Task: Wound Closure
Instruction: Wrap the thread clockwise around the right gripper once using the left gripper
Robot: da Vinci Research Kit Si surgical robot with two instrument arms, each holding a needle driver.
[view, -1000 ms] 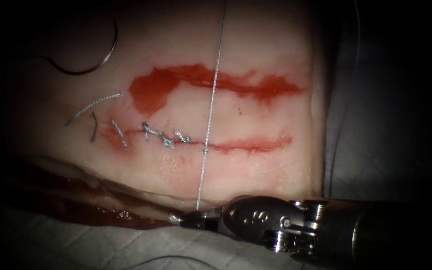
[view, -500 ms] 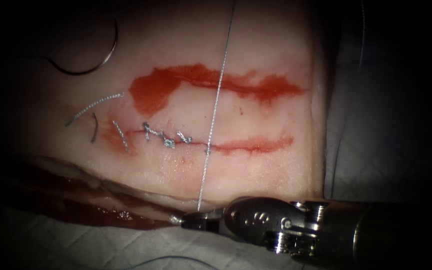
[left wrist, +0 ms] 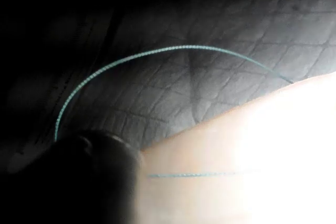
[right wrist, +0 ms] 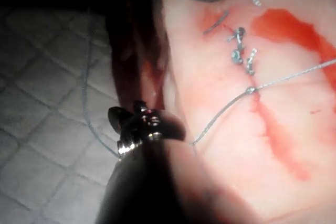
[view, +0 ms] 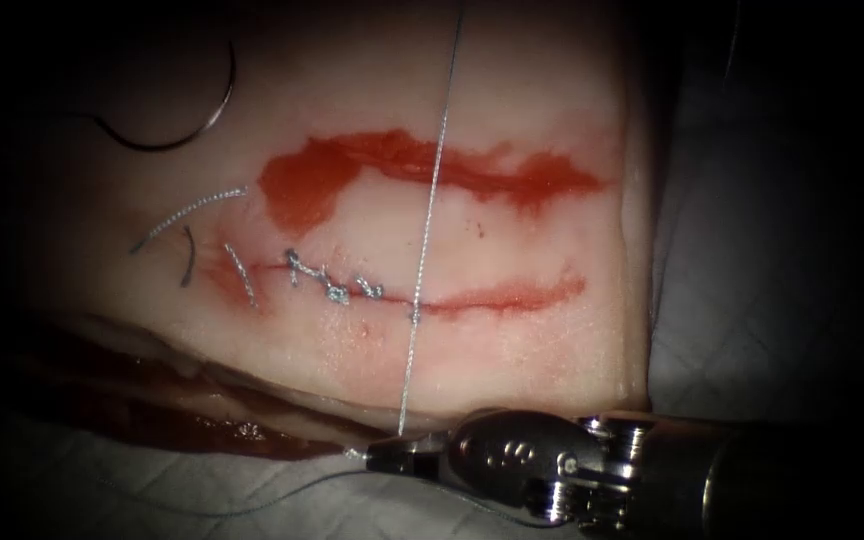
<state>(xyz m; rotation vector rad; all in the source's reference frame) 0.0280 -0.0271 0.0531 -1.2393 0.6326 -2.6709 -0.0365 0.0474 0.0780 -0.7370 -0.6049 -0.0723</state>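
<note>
Right arm's pincer [view: 384, 457] sits closed on the thread [view: 430, 200] just off the tissue [view: 512, 340] edge, and the strand runs taut from it up across the cut [view: 472, 297], probably to keep tension on the stitch. Far beyond the pincer's tip, the needle [view: 188, 122] lies loose on the tissue, unheld, left of the cut.

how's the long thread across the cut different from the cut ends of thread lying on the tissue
The long thread runs straight and taut across the cut, passing through the tissue there; the cut ends of thread are short, curved and lie loose, left of the stitches.

The long thread's near end meets the right tool; the cut ends touch no tool.

Both are pale and braided.
</note>
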